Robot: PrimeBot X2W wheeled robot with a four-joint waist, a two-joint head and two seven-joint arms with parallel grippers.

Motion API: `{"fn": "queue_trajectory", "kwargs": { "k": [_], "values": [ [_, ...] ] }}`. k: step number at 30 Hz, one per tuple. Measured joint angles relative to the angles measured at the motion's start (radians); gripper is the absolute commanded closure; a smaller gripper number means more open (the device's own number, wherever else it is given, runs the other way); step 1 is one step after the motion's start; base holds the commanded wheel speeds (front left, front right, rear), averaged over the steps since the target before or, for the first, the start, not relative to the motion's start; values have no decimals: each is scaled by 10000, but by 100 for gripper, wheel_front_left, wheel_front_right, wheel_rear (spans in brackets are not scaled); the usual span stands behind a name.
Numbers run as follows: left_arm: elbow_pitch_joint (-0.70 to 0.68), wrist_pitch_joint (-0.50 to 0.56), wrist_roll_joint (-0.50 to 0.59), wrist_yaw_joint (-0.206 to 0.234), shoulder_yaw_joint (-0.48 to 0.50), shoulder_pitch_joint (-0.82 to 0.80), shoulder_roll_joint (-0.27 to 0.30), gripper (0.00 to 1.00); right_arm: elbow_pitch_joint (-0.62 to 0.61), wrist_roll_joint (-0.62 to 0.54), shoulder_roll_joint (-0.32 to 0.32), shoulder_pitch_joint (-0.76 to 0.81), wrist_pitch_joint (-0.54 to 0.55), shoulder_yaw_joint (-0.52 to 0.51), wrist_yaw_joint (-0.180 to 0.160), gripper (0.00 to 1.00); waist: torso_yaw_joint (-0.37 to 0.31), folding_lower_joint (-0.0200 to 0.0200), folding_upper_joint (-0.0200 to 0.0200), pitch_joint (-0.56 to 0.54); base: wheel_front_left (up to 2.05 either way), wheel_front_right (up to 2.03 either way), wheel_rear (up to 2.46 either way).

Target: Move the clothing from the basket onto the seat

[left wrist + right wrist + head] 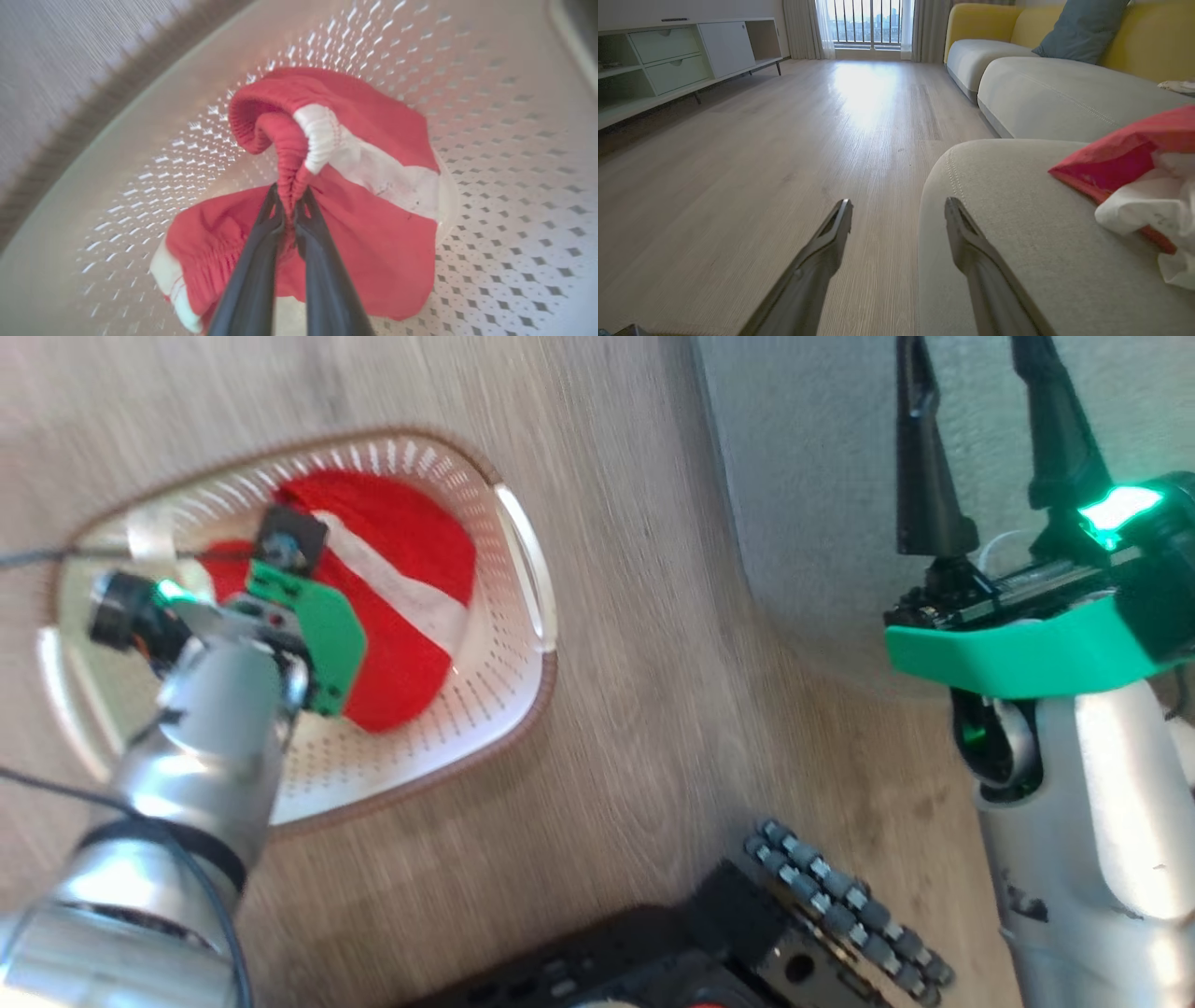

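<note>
My left pincer [290,198] is pinched tight on the bunched waistband of the red garment [373,242], which sits in the basket [514,186] at the left; my right pincer [899,212] hangs spread and empty by the near corner of the seat [1017,242] on the right, where the other red garment [1115,158] already lies. I judge the lift should go straight up until the trailing cloth clears the rim, so nothing snags or drags the basket, before swinging right.

Living room (sofa [1055,98], sideboard [677,60], curtains [798,28])
</note>
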Motion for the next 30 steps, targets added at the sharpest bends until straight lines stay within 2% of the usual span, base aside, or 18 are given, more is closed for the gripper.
{"fn": "queue_trajectory", "kwargs": {
  "k": [5, 11, 18, 22, 23, 30],
  "values": [
    [-6, -869, -320, -90, 65, 528, -280, 100, 276, -284, -4, 253, 0, -284, 0, 0, 310, 0, 0, -1117, 0, 0, 0],
    [-537, -1152, -610, -265, 261, 1120, -343, 100, 546, -433, -42, 635, 0, -232, 0, 0, 683, 0, 0, -2199, 0, 0, 0],
    [-3561, -1160, -782, -151, 734, 2512, -217, 100, 844, -433, -238, 1202, 0, -169, 0, 0, 1196, -1, 1, -3672, 0, 0, 0],
    [-5311, -1160, -940, 113, 1392, 3589, -130, 100, 1018, -431, -389, 1593, 0, -96, 0, 0, 1448, -1, 0, -4511, 0, 0, 0],
    [-6153, -1162, -940, 161, 1743, 4091, -96, 100, 1126, -428, -410, 1758, 0, -25, 0, 0, 1551, -1, 0, -4929, 0, 0, 0],
    [-9156, -1164, -610, 217, 2673, 5541, -92, 100, 1478, -219, -414, 2551, 0, 326, 0, 0, 1817, -1, 0, -6309, 0, 0, 0]
  ]
}}
